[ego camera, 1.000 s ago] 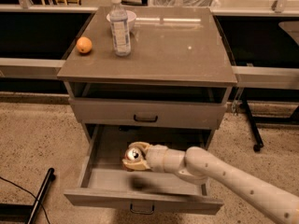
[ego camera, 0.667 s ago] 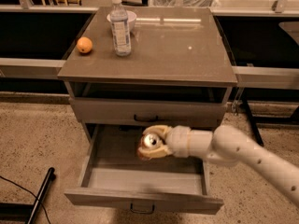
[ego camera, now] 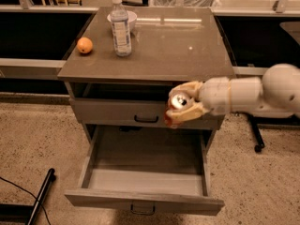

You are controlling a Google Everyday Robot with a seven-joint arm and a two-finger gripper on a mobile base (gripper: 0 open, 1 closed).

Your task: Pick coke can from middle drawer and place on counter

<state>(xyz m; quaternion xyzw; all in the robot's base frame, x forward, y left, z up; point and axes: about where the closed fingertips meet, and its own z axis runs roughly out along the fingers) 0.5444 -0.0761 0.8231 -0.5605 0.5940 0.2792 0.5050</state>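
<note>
The coke can (ego camera: 177,104) shows its shiny silver top and a sliver of red side. My gripper (ego camera: 182,108) is shut on the coke can and holds it in the air, above the right part of the open middle drawer (ego camera: 140,196) and in front of the closed drawer front above it. The can sits just below the level of the counter (ego camera: 173,46), near its front edge. The middle drawer is pulled out and its tray looks bare. My cream arm comes in from the right.
On the counter stand a clear water bottle (ego camera: 120,26), a white bowl (ego camera: 132,18) behind it and an orange (ego camera: 85,45) at the left. The upper drawer front has a dark handle (ego camera: 146,120). A black chair leg (ego camera: 255,135) stands right of the cabinet.
My gripper has lifted the coke can out of the middle drawer, up and to the right, to just under counter height. The view has not shifted.
</note>
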